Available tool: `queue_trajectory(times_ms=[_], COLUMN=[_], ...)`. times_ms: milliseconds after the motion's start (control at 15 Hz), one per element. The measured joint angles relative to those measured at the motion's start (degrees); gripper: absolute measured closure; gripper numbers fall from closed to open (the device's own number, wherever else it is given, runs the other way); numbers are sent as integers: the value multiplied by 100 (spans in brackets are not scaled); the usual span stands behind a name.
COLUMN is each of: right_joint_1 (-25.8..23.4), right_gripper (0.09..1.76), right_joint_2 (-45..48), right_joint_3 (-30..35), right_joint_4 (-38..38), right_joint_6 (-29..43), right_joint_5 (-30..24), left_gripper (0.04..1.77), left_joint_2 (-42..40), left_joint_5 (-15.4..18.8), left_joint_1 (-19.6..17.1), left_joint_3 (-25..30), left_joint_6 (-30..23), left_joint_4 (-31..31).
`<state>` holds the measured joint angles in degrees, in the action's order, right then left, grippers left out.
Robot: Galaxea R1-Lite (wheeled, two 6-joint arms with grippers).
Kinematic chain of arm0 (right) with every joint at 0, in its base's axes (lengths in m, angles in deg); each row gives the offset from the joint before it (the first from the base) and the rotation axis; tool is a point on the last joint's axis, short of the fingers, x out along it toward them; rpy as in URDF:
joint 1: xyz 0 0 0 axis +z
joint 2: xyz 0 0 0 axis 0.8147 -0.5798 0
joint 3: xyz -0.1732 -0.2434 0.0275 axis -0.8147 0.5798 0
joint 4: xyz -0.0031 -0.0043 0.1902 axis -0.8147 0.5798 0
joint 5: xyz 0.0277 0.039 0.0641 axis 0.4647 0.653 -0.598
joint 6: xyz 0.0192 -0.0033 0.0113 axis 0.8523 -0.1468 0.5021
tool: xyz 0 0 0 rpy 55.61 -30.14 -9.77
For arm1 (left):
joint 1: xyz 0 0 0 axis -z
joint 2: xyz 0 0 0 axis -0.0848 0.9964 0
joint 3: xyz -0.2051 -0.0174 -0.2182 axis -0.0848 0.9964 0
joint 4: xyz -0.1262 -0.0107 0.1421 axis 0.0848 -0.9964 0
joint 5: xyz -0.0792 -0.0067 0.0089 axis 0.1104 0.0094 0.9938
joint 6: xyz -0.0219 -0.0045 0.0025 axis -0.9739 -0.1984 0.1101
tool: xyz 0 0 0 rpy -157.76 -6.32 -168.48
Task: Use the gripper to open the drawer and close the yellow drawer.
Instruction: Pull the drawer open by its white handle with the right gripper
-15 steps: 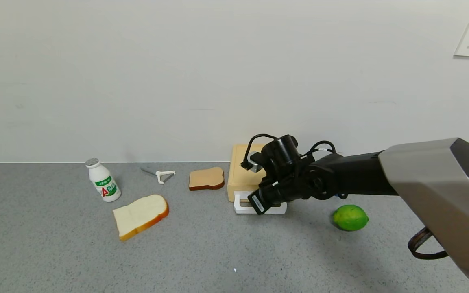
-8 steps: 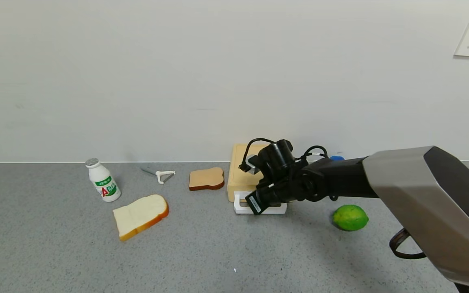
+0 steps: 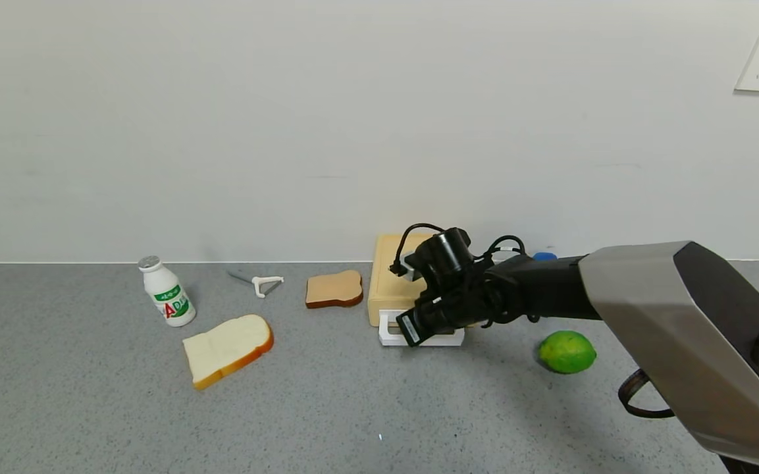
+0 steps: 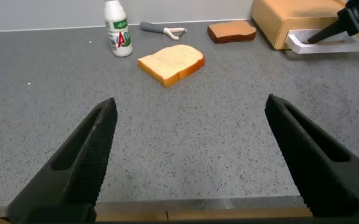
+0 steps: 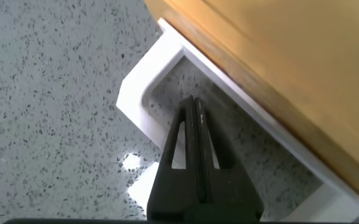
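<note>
The pale yellow drawer box (image 3: 389,284) sits at the back of the grey counter, with its white loop handle (image 3: 387,336) facing front. My right gripper (image 3: 412,324) is shut, and its pressed-together fingers reach down inside the handle loop. In the right wrist view the fingertips (image 5: 193,107) sit within the handle (image 5: 135,93), just in front of the drawer front (image 5: 279,50). My left gripper (image 4: 191,155) is open and empty, high over the counter's front edge. From there I see the drawer (image 4: 285,18) and its handle (image 4: 331,46) far off.
A white milk bottle (image 3: 167,291), a peeler (image 3: 259,283), a brown toast slice (image 3: 334,288) and a white bread slice (image 3: 226,349) lie left of the drawer. A green lime (image 3: 567,351) lies to its right. The wall runs right behind the drawer.
My right arm has shifted a little to the left and lower, bringing the shut fingers deeper into the handle loop. The drawer and handle have not visibly moved.
</note>
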<state>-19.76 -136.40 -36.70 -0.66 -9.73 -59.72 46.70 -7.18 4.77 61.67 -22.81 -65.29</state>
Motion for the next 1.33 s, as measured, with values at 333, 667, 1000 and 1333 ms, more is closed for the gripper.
queue_trajectory(times_ms=[333,667,1000,1333], right_joint_1=[89,171,229,350], right_gripper=[173,173,173,173], right_joint_2=[-57,-107,-88,15], right_joint_3=[-260,-271,-279,-265], right_joint_4=[323,510,913,1293], right_joint_6=[344,652,906,1278], right_joint_5=[41,68,66,61], left_gripper=[9,9,9,9], left_joint_2=[0,0,0,0], left_joint_5=[-2,0,0,-5], left_joint_1=[2,-1,0,-1], left_joint_3=[0,0,0,0], left_joint_6=[2,2,2,2], left_joint_4=[0,0,0,0])
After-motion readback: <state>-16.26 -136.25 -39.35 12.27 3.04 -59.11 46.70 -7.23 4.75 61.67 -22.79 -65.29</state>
